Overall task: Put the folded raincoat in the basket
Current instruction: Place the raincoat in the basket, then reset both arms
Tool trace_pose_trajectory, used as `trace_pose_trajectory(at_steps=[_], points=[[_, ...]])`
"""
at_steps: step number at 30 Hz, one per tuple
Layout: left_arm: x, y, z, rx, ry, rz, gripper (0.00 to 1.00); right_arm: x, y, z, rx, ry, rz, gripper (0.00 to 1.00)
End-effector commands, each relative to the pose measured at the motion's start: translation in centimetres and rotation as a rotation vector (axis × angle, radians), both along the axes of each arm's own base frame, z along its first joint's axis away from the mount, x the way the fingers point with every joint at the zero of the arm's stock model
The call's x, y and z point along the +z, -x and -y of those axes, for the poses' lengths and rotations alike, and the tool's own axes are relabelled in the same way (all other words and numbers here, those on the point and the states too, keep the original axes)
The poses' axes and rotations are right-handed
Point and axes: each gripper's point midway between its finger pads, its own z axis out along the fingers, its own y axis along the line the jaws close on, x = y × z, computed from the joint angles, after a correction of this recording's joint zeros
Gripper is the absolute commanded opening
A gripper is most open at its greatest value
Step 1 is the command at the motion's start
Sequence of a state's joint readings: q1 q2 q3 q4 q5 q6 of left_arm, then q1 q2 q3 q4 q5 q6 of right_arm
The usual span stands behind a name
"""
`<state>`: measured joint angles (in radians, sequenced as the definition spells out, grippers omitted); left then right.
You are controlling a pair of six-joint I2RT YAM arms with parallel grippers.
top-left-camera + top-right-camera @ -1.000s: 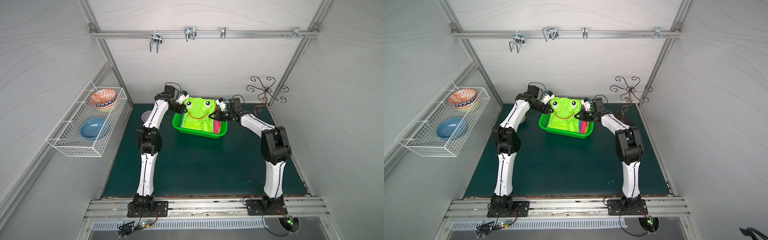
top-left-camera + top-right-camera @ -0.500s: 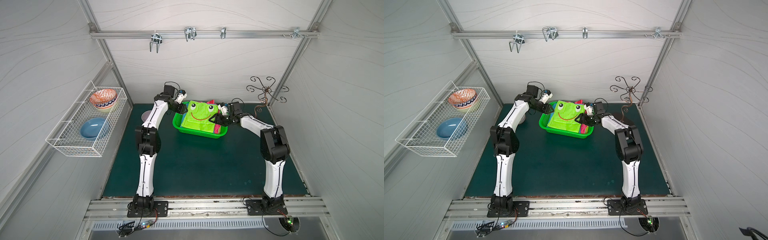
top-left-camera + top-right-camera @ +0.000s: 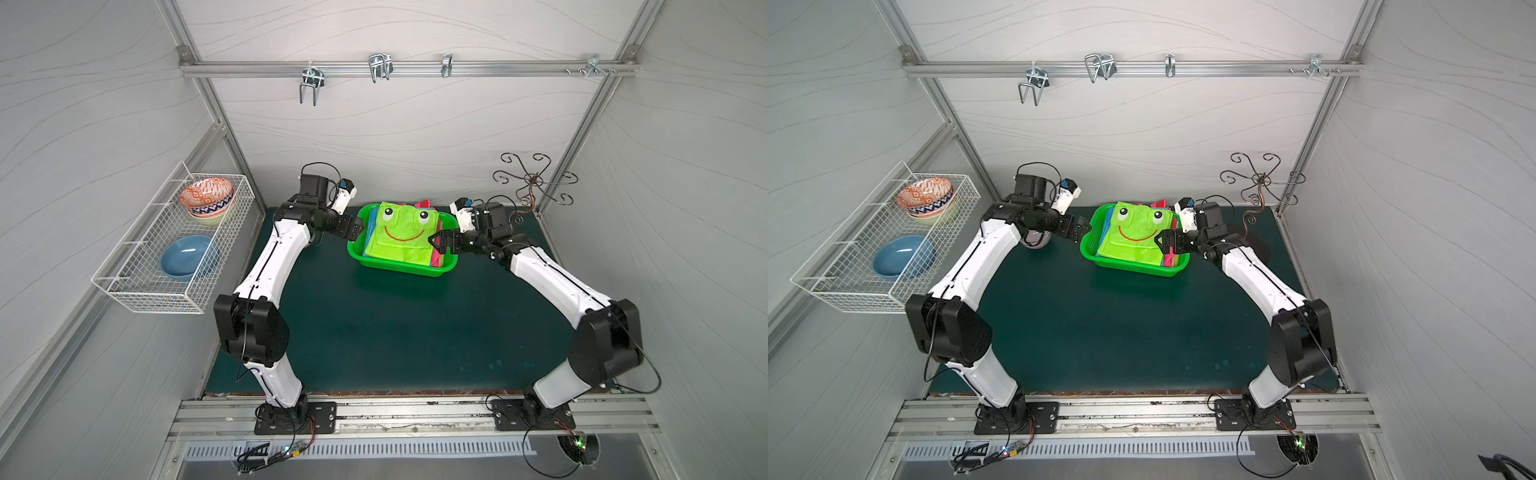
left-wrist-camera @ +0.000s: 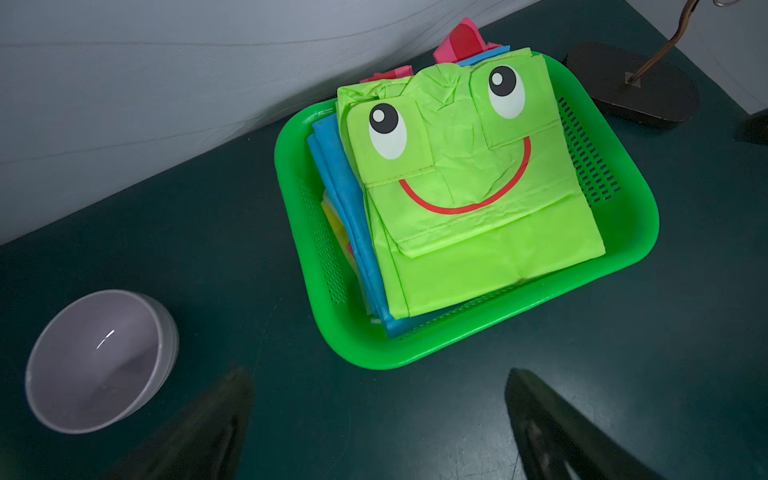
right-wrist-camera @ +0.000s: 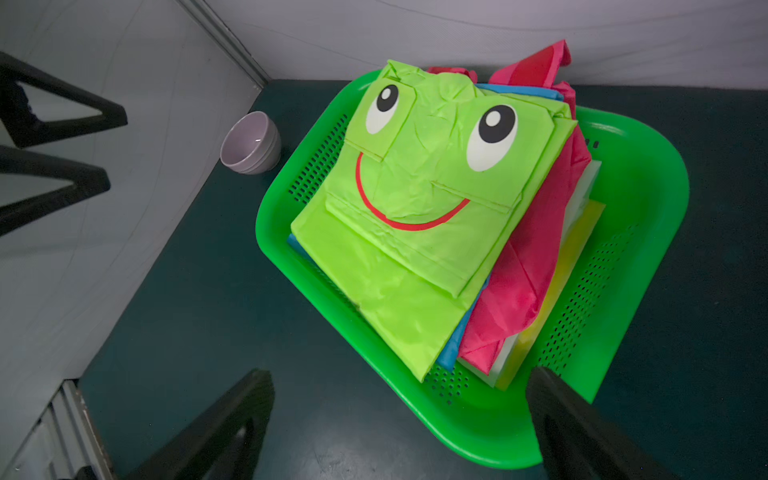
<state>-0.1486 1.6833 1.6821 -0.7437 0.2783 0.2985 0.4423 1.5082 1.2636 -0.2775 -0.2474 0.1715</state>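
Both tools have let go. A second ago the left tool [image 3: 354, 229] and right tool [image 3: 435, 242] pinched opposite edges of the thin lime-green raincoat [image 3: 398, 237], folded to a rectangle with a frog face on top. Now both stand wide and empty, just off either end of the bright green perforated plastic basket [image 3: 399, 271]. The wrist views agree: the fingers are spread with nothing between them.

The raincoat lies face up inside the basket, on a stack of blue, pink and yellow folded sheets [image 5: 523, 270]. It sits skewed on the stack, and its eye end appears to reach over the far rim.

Judgement: placement is done. What remains is drawing the arms back over the dark green surface [image 3: 374, 332].
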Motion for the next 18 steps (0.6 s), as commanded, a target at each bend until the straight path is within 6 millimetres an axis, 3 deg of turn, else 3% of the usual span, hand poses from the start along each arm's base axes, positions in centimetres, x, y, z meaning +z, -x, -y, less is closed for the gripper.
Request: trace_pose_trajectory(at_steps=[1, 3, 6, 8, 10, 12, 15, 18], points=[[0.8, 0.4, -2.3, 0.094, -0.059, 0.07, 0.99, 1.3, 3.5, 1.5, 0.059, 0.078, 0.122, 0.99], [0.9, 1.7, -3.4, 0.133, -0.063, 0.089, 0.99, 2.1, 5.6, 2.5, 0.077, 0.086, 0.193, 0.99], [0.7, 3.2, -5.1, 0.215, -0.037, 0.137, 0.99, 2.2, 7.1, 5.3, 0.009, 0.137, 0.314, 0.99], [-0.6, 3.8, -8.0, 0.383, -0.009, 0.146, 0.99, 1.9, 7.7, 7.3, -0.055, 0.147, 0.39, 0.99], [-2.8, 4.5, -10.6, 0.488, 0.049, 0.117, 0.99, 0.8, 7.7, 10.0, -0.174, 0.141, 0.43, 0.99], [-5.4, 5.3, -11.9, 0.512, 0.1, 0.075, 0.99, -1.1, 7.6, 12.9, -0.314, 0.128, 0.441, 0.99], [-8.6, 6.5, -12.1, 0.505, 0.094, 0.043, 0.99, -4.2, 7.5, 15.3, -0.403, 0.125, 0.463, 0.99], [-10.3, 7.2, -11.7, 0.45, 0.089, 0.167, 0.99, -7.2, 6.8, 18.3, -0.548, 0.13, 0.423, 0.99]])
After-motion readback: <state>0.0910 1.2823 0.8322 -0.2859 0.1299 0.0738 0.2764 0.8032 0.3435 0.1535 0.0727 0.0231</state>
